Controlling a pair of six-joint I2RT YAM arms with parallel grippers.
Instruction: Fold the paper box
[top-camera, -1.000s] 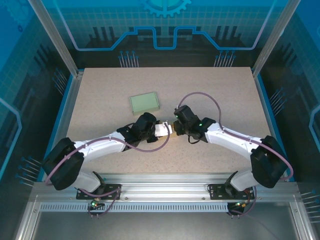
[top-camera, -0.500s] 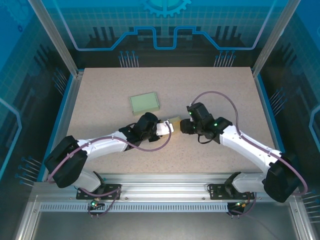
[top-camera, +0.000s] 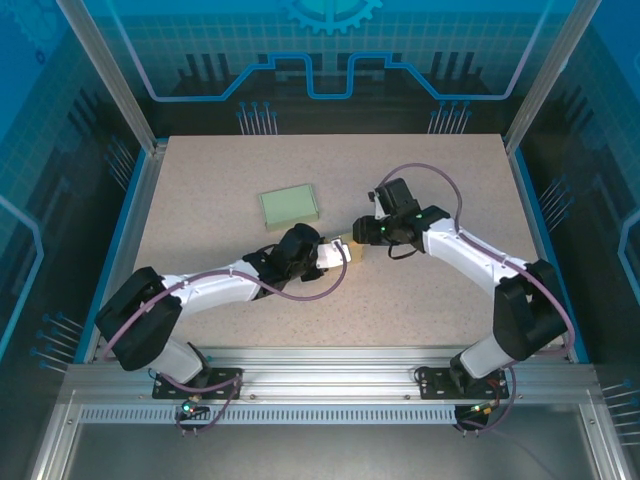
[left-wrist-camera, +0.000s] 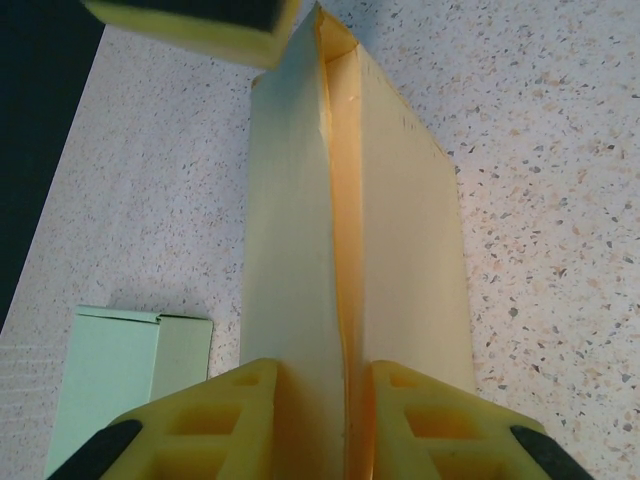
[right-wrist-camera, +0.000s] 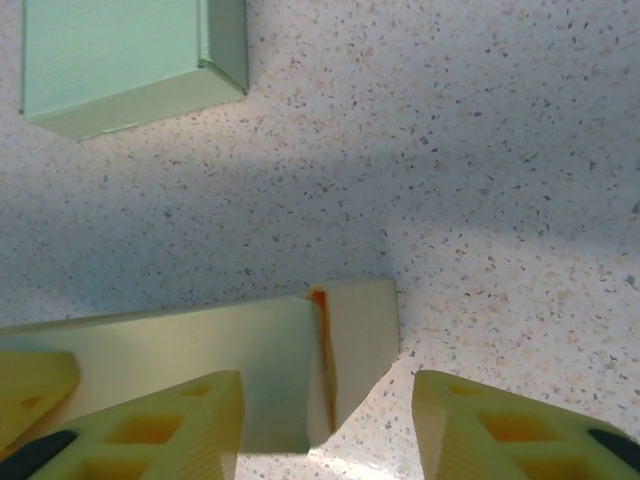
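Left gripper (left-wrist-camera: 320, 405): I clamp one upright wall of the yellow paper box (left-wrist-camera: 350, 230), which sits mid-table just in front of the green box (top-camera: 289, 205).
Right gripper (right-wrist-camera: 325, 400): my jaws stand apart at the paper box's free end, gripping nothing.
Step in hand: folding that end shut, I judge.
Doing it well: keep the left clamp firm, meet the crease squarely and press slowly.
Count: one yellow box, one green box, two grippers.

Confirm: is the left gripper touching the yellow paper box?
Touching. Left wrist view: left gripper pinches the paper box fold, both fingers against it.
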